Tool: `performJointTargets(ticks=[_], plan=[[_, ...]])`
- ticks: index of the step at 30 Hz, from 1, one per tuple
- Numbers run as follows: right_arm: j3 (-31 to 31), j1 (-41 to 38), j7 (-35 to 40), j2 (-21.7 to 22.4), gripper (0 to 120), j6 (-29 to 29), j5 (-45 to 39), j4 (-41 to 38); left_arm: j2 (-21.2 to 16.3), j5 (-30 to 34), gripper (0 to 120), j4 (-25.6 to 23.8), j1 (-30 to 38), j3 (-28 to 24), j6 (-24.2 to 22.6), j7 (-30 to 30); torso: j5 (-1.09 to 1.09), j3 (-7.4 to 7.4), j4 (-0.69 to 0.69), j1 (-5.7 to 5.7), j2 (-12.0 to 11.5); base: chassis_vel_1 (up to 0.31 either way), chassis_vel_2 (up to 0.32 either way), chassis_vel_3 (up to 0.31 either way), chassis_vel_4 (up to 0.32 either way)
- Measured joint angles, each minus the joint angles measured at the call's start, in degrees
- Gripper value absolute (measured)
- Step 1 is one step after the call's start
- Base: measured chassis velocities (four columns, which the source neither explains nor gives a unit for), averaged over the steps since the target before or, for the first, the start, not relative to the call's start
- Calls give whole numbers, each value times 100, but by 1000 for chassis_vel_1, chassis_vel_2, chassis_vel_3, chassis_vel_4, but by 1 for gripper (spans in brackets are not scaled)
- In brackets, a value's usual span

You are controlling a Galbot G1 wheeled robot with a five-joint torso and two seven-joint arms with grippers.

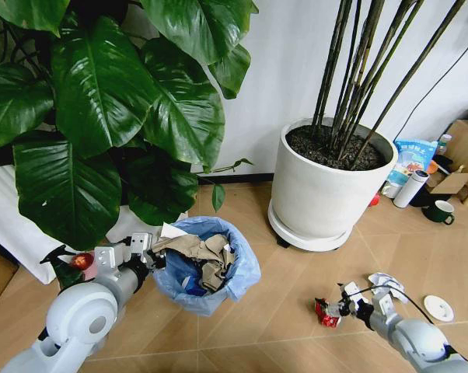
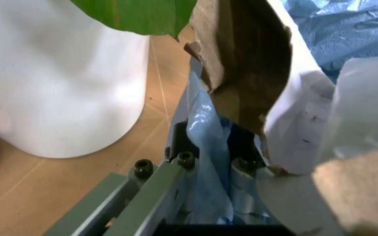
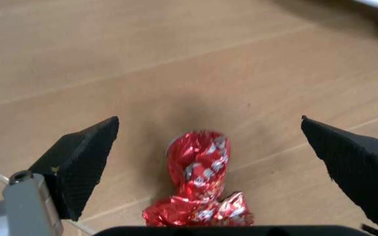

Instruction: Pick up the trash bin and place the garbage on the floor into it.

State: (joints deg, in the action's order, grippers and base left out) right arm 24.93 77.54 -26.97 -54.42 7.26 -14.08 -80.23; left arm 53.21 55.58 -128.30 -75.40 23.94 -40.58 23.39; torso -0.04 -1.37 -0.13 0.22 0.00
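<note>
The small round trash bin lined with a crinkled light-blue plastic bag (image 1: 211, 272) stands on the wooden floor beside the big white round plant pot (image 1: 321, 190), stuffed with crumpled brown and white paper (image 1: 199, 252). The left gripper (image 1: 144, 252) is clamped on the bin's rim, pinching the blue liner. Well away from the bin, the right gripper (image 3: 208, 162) hangs wide apart, straddling a crushed shiny red foil wrapper (image 3: 199, 184) without touching it.

Brown paper (image 1: 197, 250) hides trash bin (image 1: 242, 272) interior.
</note>
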Motion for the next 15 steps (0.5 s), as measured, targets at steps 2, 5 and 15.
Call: performJointTargets(ticks=[2,5,15], plan=[[-41,-60,-4,-43,100,-39,50,105,2,-1,0,0,-2,-8,1,-1,-2,0,0,0,0,0,0,0,0],[-136,-197,-1,-148,100,-73,147,339,-7,-2,0,-6,-9,-13,4,-2,0,0,0,0,0,0,0,0,0],[-249,-385,5,-236,100,-106,301,786,-31,9,0,-20,-9,16,8,-3,-1,0,0,0,0,0,0,0,0]])
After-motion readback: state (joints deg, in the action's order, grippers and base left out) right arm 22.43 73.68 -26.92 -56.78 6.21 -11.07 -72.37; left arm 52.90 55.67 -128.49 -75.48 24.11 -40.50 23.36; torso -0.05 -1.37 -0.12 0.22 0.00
